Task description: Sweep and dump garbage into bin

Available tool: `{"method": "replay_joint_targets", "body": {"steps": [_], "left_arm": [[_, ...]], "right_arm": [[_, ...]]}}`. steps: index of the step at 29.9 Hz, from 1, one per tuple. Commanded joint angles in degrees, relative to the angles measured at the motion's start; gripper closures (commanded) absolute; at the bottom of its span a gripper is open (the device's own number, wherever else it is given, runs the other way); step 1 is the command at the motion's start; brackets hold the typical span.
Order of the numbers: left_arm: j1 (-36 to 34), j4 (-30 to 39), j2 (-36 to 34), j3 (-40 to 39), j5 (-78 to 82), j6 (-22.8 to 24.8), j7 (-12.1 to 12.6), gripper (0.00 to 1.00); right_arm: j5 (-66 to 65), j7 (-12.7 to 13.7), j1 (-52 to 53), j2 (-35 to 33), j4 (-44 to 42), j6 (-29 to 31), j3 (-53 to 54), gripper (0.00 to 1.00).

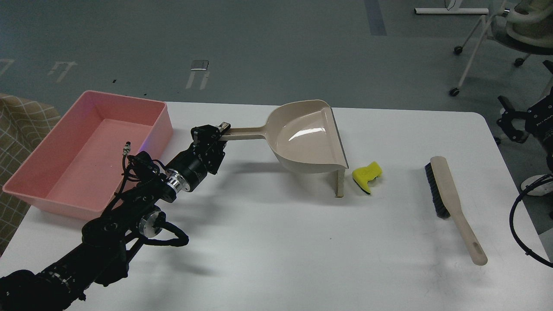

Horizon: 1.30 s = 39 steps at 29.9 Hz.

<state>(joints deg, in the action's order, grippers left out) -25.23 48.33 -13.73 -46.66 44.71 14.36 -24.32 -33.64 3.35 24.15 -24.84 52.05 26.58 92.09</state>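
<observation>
Our left gripper (216,134) was clamped on the end of the dustpan (304,138) handle, holding the pan raised above the table (276,250), its open lip tilted down to the right. The right gripper (512,125) sat off the table's right edge; its jaws were apart.

The sponge (367,176) lay just right of the pan's lip. A pale slice (340,182) seemed to stand on edge under the lip's corner; whether they touched, we could not tell.

We judged the long handle gave leverage, so the pan could twist in the grip. Lowering might topple the slice or nudge the sponge away. The brush (453,207) lay unheld, well right.

The pan's long axis ran left-right, handle toward the bin (52,198), mouth toward the sponge.
</observation>
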Motion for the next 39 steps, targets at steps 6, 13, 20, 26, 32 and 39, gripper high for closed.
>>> {"method": "replay_joint_targets", "body": {"steps": [6, 13, 20, 26, 32, 39], "left_arm": [[2.2, 10.5, -4.6, 0.0, 8.8, 0.1, -0.5, 0.96], [2.4, 10.6, -8.2, 1.3, 12.7, 0.2, -0.7, 0.96], [2.3, 10.6, -11.8, 5.4, 12.9, 0.0, -1.3, 0.96], [2.3, 9.9, -11.9, 6.8, 13.0, -0.5, -0.9, 0.96], [2.4, 9.7, -11.9, 7.9, 13.0, -2.1, -0.9, 0.96], [2.3, 9.7, -12.0, 7.8, 12.4, -2.2, -0.9, 0.96]], "right_arm": [[-17.2, -0.1, -3.1, -7.8, 6.3, -0.1, -0.7, 0.00], [-34.5, -2.0, -15.2, -18.4, 23.8, 0.1, -0.7, 0.00], [-45.8, -4.8, -26.4, -30.0, 40.3, 0.7, -3.1, 0.03], [-52.7, -4.6, -28.6, -30.9, 43.0, 0.7, -6.5, 0.12], [-58.5, -2.7, -28.9, -30.2, 42.4, 0.7, -13.7, 0.14], [-59.0, -0.5, -28.8, -26.9, 42.4, 0.6, -18.4, 0.19]]}}
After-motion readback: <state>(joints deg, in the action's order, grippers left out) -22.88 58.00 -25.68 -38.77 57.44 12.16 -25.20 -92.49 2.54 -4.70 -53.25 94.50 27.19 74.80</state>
